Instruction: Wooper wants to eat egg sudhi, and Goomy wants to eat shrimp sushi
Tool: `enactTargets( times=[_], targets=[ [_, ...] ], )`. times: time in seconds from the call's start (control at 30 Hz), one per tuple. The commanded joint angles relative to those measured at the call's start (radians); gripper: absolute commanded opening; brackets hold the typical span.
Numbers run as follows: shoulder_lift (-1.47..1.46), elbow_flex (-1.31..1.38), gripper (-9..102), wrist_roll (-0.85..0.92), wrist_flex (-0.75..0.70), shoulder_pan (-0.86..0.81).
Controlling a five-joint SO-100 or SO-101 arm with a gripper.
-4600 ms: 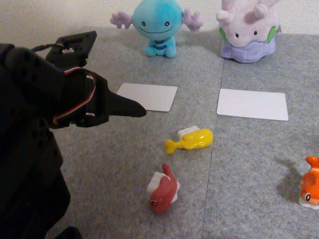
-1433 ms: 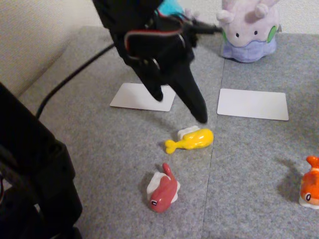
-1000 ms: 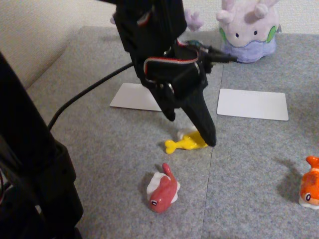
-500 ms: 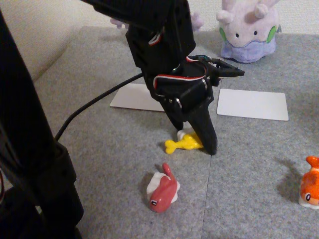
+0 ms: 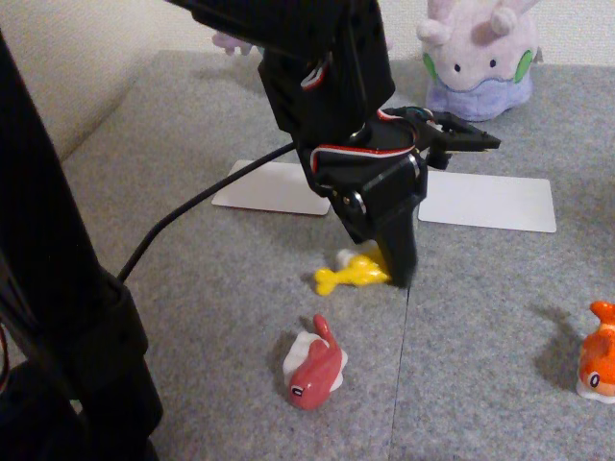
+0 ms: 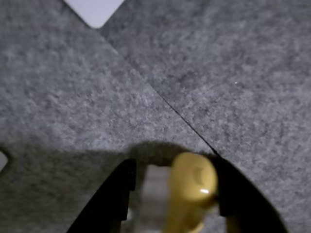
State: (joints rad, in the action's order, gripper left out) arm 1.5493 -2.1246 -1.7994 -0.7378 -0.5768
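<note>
Nearest the camera in the fixed view, the dark red glossy fish-shaped toy [image 5: 314, 366] lies on the grey felt mat [image 5: 192, 317] with bare mat all round it. At the right edge stands the shrimp sushi, a glossy bright orange toy on a white rice base [image 5: 598, 353], partly cut off by the frame and well apart from the rest.

Further back, the black two-finger gripper [image 5: 377, 274] points down at the mat seam. Its fingers straddle the egg sudhi, a glossy yellow fish-shaped toy with a white rice block [image 5: 350, 273]; the tail fin sticks out to the left. In the wrist view the yellow toy [image 6: 190, 187] sits between the two dark fingers [image 6: 114, 199], close to the right-hand one; whether they pinch it yet cannot be told.

Behind lie two white rectangular cards [image 5: 488, 200], one partly hidden by the arm. At the far edge sits Goomy, the pale lavender blob-shaped plush [image 5: 477, 56].
</note>
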Motion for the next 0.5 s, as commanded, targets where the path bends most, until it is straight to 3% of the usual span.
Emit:
enactTargets(
  times=[0.0,0.47],
  targets=[
    [-0.003,0.020,13,-0.014,-0.002,0.028],
    [0.014,0.037,8,-0.029,-0.034,0.029]
  ],
)
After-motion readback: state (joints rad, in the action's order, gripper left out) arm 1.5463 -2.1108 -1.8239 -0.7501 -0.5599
